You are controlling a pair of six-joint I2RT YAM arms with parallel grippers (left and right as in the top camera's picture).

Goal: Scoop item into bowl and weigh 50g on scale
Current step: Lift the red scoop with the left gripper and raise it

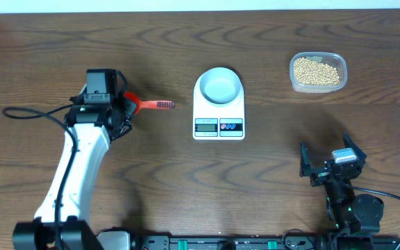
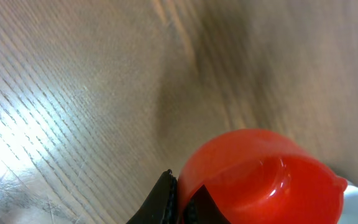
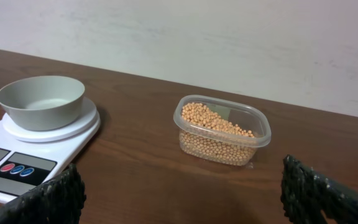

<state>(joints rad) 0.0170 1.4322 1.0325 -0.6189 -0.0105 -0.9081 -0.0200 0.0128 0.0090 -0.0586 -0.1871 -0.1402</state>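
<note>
The pale bowl point(image 1: 218, 86) sits empty on the white scale point(image 1: 219, 126) at the table's middle; both also show in the right wrist view, bowl point(image 3: 41, 99) on scale point(image 3: 17, 168). The tan beans point(image 1: 317, 71) fill a clear tub at the back right, also seen in the right wrist view point(image 3: 215, 122). My left gripper point(image 1: 126, 105) is left of the scale, shut on a red scoop point(image 1: 148, 104) whose thin end points toward the scale. The scoop's red cup point(image 2: 260, 180) fills the lower right of the left wrist view beside a black finger point(image 2: 169, 200). My right gripper point(image 1: 325, 164) is open and empty at the front right point(image 3: 185, 199).
The clear plastic tub point(image 1: 294, 82) stands right of the scale, a hand's width away point(image 3: 261, 127). A pale wall runs along the table's far edge. The left arm's black cable point(image 1: 33, 112) loops above the wood at the left.
</note>
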